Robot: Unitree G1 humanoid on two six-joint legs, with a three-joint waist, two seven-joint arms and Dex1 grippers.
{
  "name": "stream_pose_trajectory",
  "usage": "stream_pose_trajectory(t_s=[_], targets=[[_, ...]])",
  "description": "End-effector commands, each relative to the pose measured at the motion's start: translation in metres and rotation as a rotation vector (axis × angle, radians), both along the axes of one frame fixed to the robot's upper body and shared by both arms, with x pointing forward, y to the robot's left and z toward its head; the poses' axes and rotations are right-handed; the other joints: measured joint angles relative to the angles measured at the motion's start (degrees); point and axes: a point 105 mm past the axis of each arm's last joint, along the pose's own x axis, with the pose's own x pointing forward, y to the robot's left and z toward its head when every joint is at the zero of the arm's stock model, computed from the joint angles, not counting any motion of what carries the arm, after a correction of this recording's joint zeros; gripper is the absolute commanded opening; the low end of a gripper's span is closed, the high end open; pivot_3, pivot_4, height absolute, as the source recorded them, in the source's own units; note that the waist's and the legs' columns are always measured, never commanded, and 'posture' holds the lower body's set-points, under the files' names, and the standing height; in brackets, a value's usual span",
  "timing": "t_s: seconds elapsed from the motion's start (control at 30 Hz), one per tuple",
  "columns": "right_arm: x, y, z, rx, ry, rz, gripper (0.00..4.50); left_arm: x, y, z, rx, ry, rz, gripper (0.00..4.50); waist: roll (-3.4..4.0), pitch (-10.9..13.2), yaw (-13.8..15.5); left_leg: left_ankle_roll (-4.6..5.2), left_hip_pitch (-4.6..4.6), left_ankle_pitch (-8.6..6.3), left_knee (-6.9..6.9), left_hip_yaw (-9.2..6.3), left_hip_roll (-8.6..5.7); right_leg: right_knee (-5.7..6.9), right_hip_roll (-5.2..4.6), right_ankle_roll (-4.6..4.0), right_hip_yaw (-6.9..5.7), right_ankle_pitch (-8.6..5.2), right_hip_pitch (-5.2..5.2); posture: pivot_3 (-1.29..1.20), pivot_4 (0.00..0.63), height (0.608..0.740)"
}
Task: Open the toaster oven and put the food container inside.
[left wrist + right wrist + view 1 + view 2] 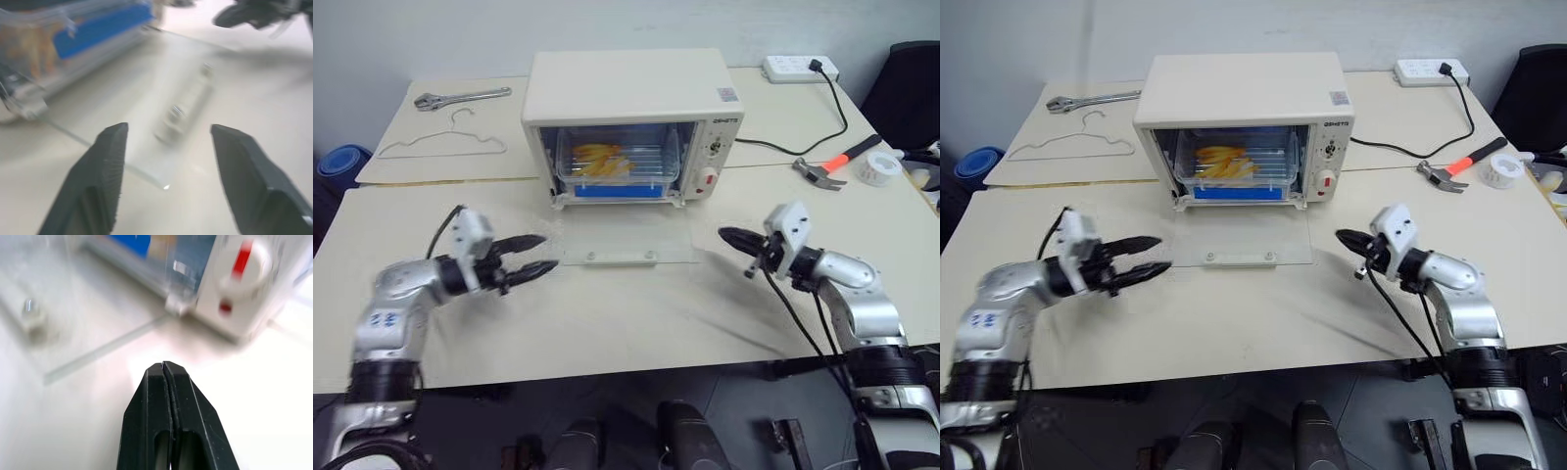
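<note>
The cream-white toaster oven (631, 93) stands at mid-table with its glass door (625, 239) dropped flat onto the table in front. The clear food container (619, 162) with its blue clip and yellow food sits inside the oven cavity. My left gripper (536, 257) hovers to the left of the lowered door, open, with nothing between its fingers. My right gripper (728, 236) is to the right of the door, shut and empty, its tips pointing toward the oven's knob side (239, 281).
A wrench (460, 97) and a wire hanger (445, 144) lie at the back left. At the back right lie a power strip (800, 69) with its black cord, a hammer (832, 164) and a tape roll (879, 168). A dark chair (913, 88) stands beyond the right edge.
</note>
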Motion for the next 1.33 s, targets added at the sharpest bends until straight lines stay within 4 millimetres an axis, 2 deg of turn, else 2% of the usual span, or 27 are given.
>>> stream_pose_trajectory(t_s=[0.03,0.07,0.13,0.2,0.3,0.33,0.53,0.63,0.7,0.73,0.87,1.0,1.2,1.23,1.33], targets=[[-0.002,0.012,-0.009,-0.020,-0.006,0.090,0.00,-0.016,0.002,0.011,-0.007,-0.004,-0.084,4.14,0.03,0.0,0.4,0.00,0.01,0.00,0.00,0.01,0.00,0.01,0.00,0.00,0.01,0.00,0.00,0.00,0.150,0.740],[-0.002,0.018,-0.011,-0.008,-0.010,0.117,0.00,-0.018,0.001,0.013,-0.007,-0.005,-0.090,4.46,0.03,0.0,0.4,0.00,0.00,0.00,0.00,0.00,0.00,0.02,0.00,0.00,0.01,0.00,0.00,0.00,0.150,0.740],[-0.003,0.033,-0.013,0.015,-0.021,0.174,0.00,-0.018,0.000,0.018,-0.027,-0.025,-0.079,4.49,0.04,0.0,0.5,0.00,-0.02,0.00,0.01,-0.02,-0.01,0.03,-0.01,0.00,0.00,0.00,0.00,0.00,0.150,0.740],[-0.004,0.049,-0.003,0.072,-0.067,0.227,0.00,-0.016,0.001,0.026,-0.082,-0.057,-0.043,4.49,0.04,0.0,0.5,0.00,-0.02,0.00,0.03,-0.02,-0.01,0.02,-0.01,0.00,-0.02,0.00,0.00,0.00,0.150,0.740],[-0.007,0.059,0.013,0.139,-0.140,0.262,0.00,-0.014,0.002,0.033,-0.148,-0.087,0.011,4.49,0.04,0.0,0.5,0.00,-0.02,0.00,0.03,-0.04,0.00,0.03,0.00,0.00,-0.04,0.00,-0.01,0.00,0.150,0.740],[-0.008,0.061,0.017,0.155,-0.157,0.268,0.00,-0.014,0.003,0.034,-0.161,-0.089,0.025,4.49,0.04,0.0,0.5,0.00,-0.02,0.00,0.03,-0.05,0.01,0.03,0.00,0.00,-0.05,0.00,-0.01,0.00,0.150,0.740],[-0.006,0.060,0.077,0.441,-0.315,0.236,0.00,-0.005,0.014,0.048,-0.289,-0.168,0.170,4.49,0.04,0.0,0.5,-0.01,-0.02,0.00,0.06,-0.08,0.02,0.04,0.01,0.00,-0.07,0.01,-0.01,0.00,0.150,0.740],[-0.003,0.055,0.105,0.570,-0.363,0.214,0.00,0.003,0.022,0.043,-0.265,-0.192,0.240,4.49,0.05,0.0,0.4,-0.01,-0.01,0.00,0.05,-0.07,0.02,0.05,0.02,-0.01,-0.06,0.01,-0.01,0.00,0.150,0.740],[-0.006,0.052,0.112,0.582,-0.365,0.227,0.00,0.001,0.023,0.034,-0.208,-0.191,0.234,4.49,0.05,0.0,0.4,-0.02,-0.01,0.00,0.03,-0.08,0.04,0.05,0.04,-0.01,-0.07,0.01,-0.01,0.00,0.150,0.740],[-0.009,0.051,0.112,0.572,-0.348,0.248,0.00,0.000,0.024,0.028,-0.171,-0.188,0.227,4.49,0.06,0.0,0.4,-0.02,-0.01,0.00,0.02,-0.09,0.04,0.05,0.04,-0.01,-0.08,0.01,-0.01,0.00,0.150,0.740],[-0.030,0.045,0.097,0.422,-0.281,0.328,0.86,-0.010,0.034,0.005,-0.004,-0.169,0.207,4.50,0.06,0.0,0.6,0.01,-0.05,-0.02,-0.06,-0.09,0.03,0.04,0.01,-0.01,-0.07,0.01,-0.01,0.00,0.150,0.740],[-0.057,0.029,0.060,0.170,-0.204,0.399,2.24,-0.021,0.049,-0.007,0.058,-0.130,0.220,4.50,0.06,0.0,0.8,0.05,-0.08,-0.04,-0.01,-0.09,-0.02,-0.12,-0.04,-0.01,-0.06,0.01,0.01,0.00,0.150,0.740],[-0.079,0.005,0.024,0.029,-0.157,0.397,4.25,-0.038,0.055,-0.025,0.132,-0.082,0.238,4.50,0.07,0.0,0.5,0.05,0.01,-0.03,-0.03,0.04,0.02,-0.05,-0.01,-0.01,0.01,0.01,0.02,0.00,0.150,0.740],[-0.080,0.002,0.020,0.024,-0.150,0.389,4.48,-0.039,0.055,-0.026,0.130,-0.082,0.242,4.50,0.07,0.0,0.5,0.05,0.01,-0.03,-0.05,0.06,0.03,-0.05,0.00,-0.01,0.02,0.01,0.02,0.00,0.150,0.740],[-0.080,-0.007,0.006,0.014,-0.143,0.338,4.48,-0.042,0.050,-0.028,0.111,-0.089,0.251,4.50,0.07,0.0,0.7,0.04,0.01,-0.03,-0.02,0.06,0.06,-0.04,0.02,-0.01,0.01,0.01,0.03,0.00,0.150,0.740]])
